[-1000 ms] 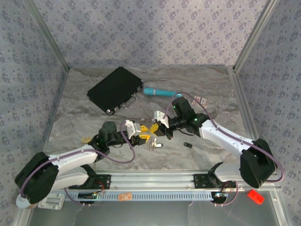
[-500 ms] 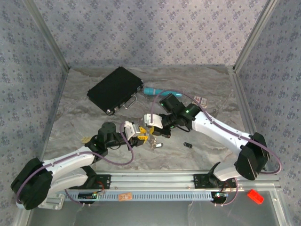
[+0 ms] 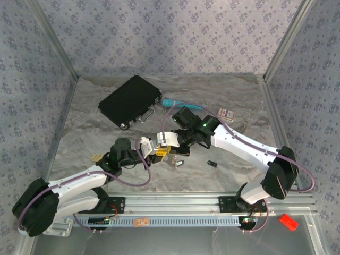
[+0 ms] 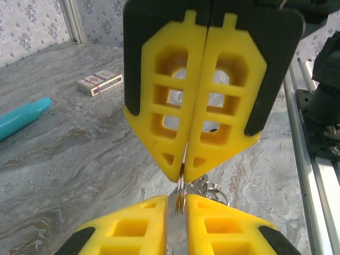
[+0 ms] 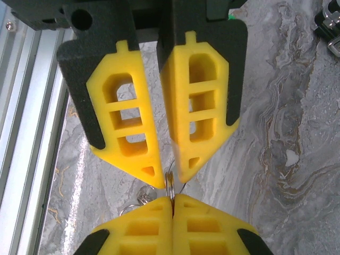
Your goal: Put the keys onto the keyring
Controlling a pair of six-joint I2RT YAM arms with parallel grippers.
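Reference object: black case (image 3: pixel 130 101) on the table (image 3: pixel 79 133). All positions below are taken from it.

- Both grippers meet tip to tip on the case's near side, a little to its right.
- The right gripper (image 5: pixel 172 200) is fully closed, its yellow fingers pressed flat together and pinching the keyring (image 4: pixel 180 188). The ring is seen edge-on, as a thin silvery line coming out of the seam at the fingertips.
- The left gripper (image 4: pixel 176 197) has its fingers drawn in to a narrow slit, and the free edge of the keyring sits inside that slit. A sliver of gap shows beside the ring in both wrist views, so I cannot tell whether the pads actually press on it.
- The keyring sits between the two sets of fingertips, in front of the case and slightly to its right.
- The keys (image 3: pixel 178 162) are a small cluster hanging from the ring just beneath the meeting point, in front of the case and to its right.
- The left wrist view shows a silvery tangle just beside the ring's lower end. It could be chain or keys; I cannot tell which.
- The teal pen (image 4: pixel 24 117) is just beside the case's right corner, partly behind the right arm.
- The small card pack (image 4: pixel 99 82) is further right of the case, well apart from it.
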